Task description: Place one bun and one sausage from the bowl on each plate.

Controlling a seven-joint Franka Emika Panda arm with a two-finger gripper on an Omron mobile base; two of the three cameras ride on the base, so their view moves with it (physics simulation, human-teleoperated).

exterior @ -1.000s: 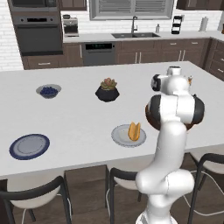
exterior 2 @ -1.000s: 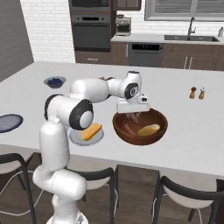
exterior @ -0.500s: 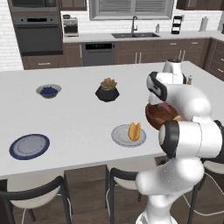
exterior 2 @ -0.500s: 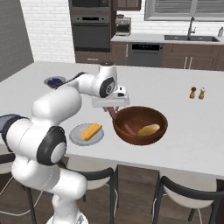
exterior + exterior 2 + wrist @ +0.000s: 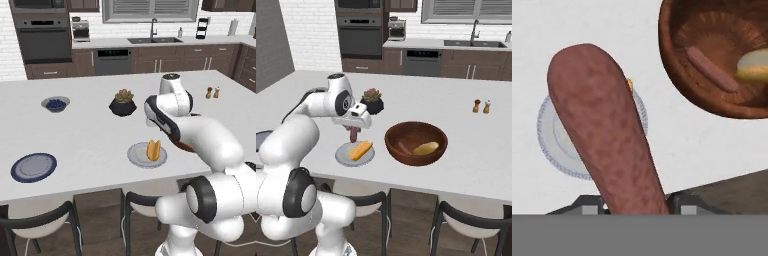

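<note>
In the left base view, the light grey plate point(image 5: 145, 154) carried one bun point(image 5: 153, 149). In the right base view, the gripper point(image 5: 353, 135) clamped a sausage point(image 5: 353, 134) hanging end-down just above that plate's far edge. In the hand view, the bowl point(image 5: 674, 75) kept another sausage point(image 5: 711, 69).

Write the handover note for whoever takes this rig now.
Gripper: jaws shut on a reddish-brown sausage, hanging above the plain light grey plate.
That plate holds one yellow-orange bun.
Large dark reddish-brown bowl: second sausage and second bun inside.
Blue-rimmed plate: empty, far left on the counter.
Done: first bun placed.
Left: set down the held sausage, then move the bowl's bun and sausage to the blue-rimmed plate.
</note>
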